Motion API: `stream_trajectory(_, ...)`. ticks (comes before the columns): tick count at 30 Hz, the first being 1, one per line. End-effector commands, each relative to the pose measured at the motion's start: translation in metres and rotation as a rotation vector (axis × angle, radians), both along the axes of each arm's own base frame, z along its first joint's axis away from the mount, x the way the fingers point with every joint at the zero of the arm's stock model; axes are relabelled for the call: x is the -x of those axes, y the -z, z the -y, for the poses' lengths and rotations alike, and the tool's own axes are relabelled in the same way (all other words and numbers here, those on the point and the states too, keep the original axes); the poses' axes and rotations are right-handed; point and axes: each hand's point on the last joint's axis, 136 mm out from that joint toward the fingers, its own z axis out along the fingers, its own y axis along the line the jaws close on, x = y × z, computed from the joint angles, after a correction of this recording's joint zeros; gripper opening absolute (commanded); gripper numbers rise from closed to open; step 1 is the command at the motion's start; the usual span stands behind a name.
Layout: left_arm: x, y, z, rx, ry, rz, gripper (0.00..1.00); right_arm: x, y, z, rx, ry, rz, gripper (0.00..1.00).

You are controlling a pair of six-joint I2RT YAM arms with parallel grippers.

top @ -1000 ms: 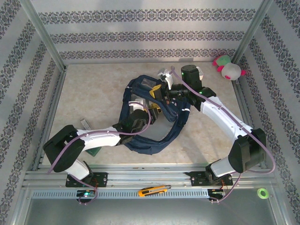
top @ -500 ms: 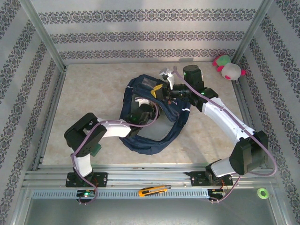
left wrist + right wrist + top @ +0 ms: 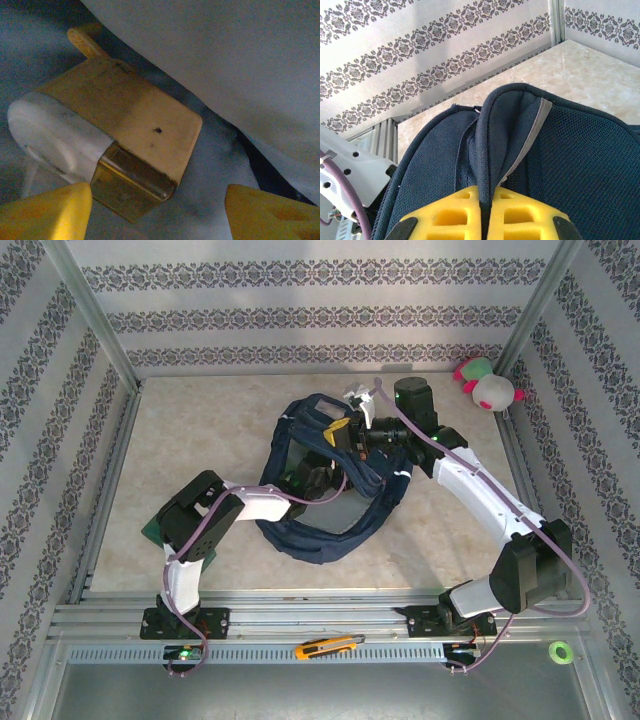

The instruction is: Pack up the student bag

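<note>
- Two grippers meet at your student bag (image 3: 325, 535), which lies open in the middle of the table (image 3: 200, 440).
- Your left gripper (image 3: 159, 212) is inside the bag with its yellow fingers spread wide. It holds nothing, and a tan-and-white object (image 3: 125, 135) lies just beyond them.
- Your right gripper (image 3: 484, 220) is at the bag's far rim, with its fingers closed on the fabric edge.

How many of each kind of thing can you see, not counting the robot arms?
Student bag: 1
Plush toy: 1
Utility knife: 1
Green tape roll: 1
Gold and white item inside the bag: 1
Dark green flat thing by the left arm: 1
Total: 6
</note>
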Motion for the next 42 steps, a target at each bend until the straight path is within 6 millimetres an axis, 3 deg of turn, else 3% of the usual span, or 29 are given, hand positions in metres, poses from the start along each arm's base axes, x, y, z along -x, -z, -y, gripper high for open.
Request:
stream_trajectory(1,0.009,-0.041,-0.012,-0.002,-0.006,0.056,0.71,0.016,-0.058,-0.006,-0.114,-0.095,0.181,0.00)
stream_trajectory(7,0.046,-0.042,-0.092,-0.134,-0.236,-0.157,0.84,0.008,-0.049,-0.001,-0.099,-0.057,0.173,0.00)
stream_trajectory(14,0.109,-0.024,-0.217,-0.224,-0.514,-0.471,0.95,0.005,-0.040,-0.003,-0.108,-0.056,0.158,0.00)
stream_trajectory(20,0.166,-0.037,-0.319,-0.228,-0.847,-0.549,1.00,0.003,-0.032,-0.002,-0.111,-0.042,0.151,0.00)
stream_trajectory(24,0.180,-0.044,-0.335,-0.168,-0.866,-0.533,1.00,-0.002,-0.025,0.000,-0.097,-0.019,0.149,0.00)
stream_trajectory(33,0.239,-0.010,-0.388,-0.175,-1.183,-0.722,0.99,-0.003,-0.024,0.002,-0.105,-0.025,0.138,0.00)
stream_trajectory(38,0.253,0.000,-0.404,-0.148,-1.299,-0.759,0.99,-0.002,-0.023,0.006,-0.101,-0.018,0.142,0.00)
stream_trajectory(42,0.251,0.017,-0.402,-0.114,-1.293,-0.819,0.99,-0.002,-0.021,0.007,-0.100,-0.016,0.140,0.00)
